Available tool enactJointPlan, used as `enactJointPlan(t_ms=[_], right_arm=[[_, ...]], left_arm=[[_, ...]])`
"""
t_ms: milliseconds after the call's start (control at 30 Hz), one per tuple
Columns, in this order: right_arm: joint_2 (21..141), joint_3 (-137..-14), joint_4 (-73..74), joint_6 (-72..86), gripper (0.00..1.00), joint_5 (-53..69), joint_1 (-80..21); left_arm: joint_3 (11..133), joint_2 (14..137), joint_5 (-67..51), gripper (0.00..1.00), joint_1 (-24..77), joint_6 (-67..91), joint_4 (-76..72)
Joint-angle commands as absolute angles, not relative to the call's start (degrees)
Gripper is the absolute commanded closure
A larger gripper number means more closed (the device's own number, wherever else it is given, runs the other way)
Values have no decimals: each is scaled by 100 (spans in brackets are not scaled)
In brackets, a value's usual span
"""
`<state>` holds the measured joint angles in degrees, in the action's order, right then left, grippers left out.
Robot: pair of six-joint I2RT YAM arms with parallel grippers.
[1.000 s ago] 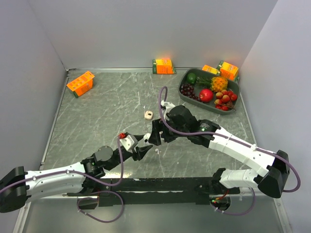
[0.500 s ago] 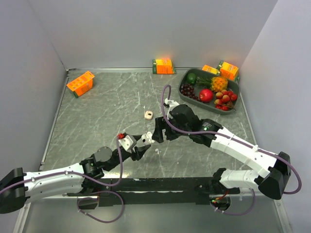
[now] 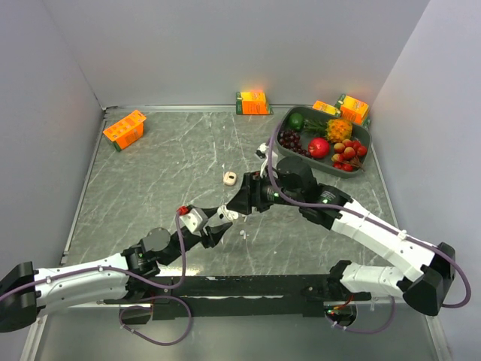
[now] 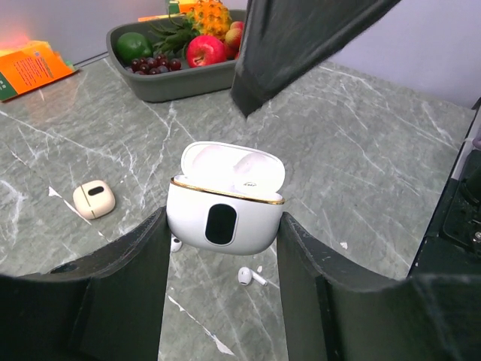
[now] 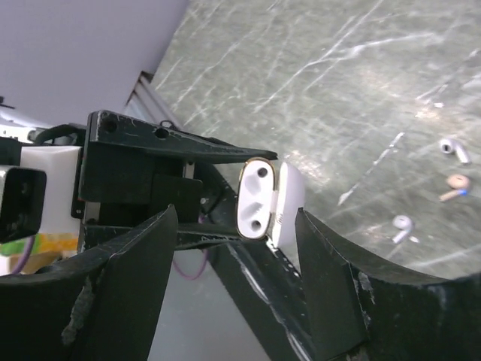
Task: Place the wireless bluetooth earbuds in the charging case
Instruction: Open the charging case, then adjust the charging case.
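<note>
My left gripper (image 4: 223, 229) is shut on a white charging case (image 4: 225, 210) with a gold rim. Its lid is open, and in the right wrist view both slots of the case (image 5: 259, 197) are empty. My right gripper (image 5: 234, 218) is open and empty, with its fingers to either side of the case, above it. One right finger (image 4: 293, 37) hangs over the case in the left wrist view. White earbuds lie on the table below: one (image 4: 252, 276) under the case, another (image 4: 174, 243) half hidden. The right wrist view shows three earbuds (image 5: 403, 223), (image 5: 455, 149), (image 5: 453, 184). In the top view the grippers meet at the case (image 3: 225, 214).
A small beige closed case (image 3: 230, 178) lies on the table behind the grippers and also shows in the left wrist view (image 4: 94, 199). A grey tray of toy fruit (image 3: 361, 162) stands at the back right. Orange boxes (image 3: 124, 128), (image 3: 252, 101) sit along the back.
My right wrist has risen a little and its fingers now point down at the case. My left gripper has stayed in place with the case.
</note>
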<state>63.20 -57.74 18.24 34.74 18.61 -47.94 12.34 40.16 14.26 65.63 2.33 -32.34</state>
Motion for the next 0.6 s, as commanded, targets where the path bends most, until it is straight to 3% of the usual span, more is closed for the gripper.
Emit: enactJointPlan(t_ms=[0,400,567], right_arm=[[6574,-5844,1529,3674,31,2171,-4772],[6803,-5898,1696,3647,47,2021,-4772],[6829,-5880,1661,3595,48,2109,-4764]], left_arm=[[1292,3876,1354,99,6592,299,-3639],[1362,3692,1283,99,6627,396,-3568],[1371,3648,1283,99,6627,431,-3612]])
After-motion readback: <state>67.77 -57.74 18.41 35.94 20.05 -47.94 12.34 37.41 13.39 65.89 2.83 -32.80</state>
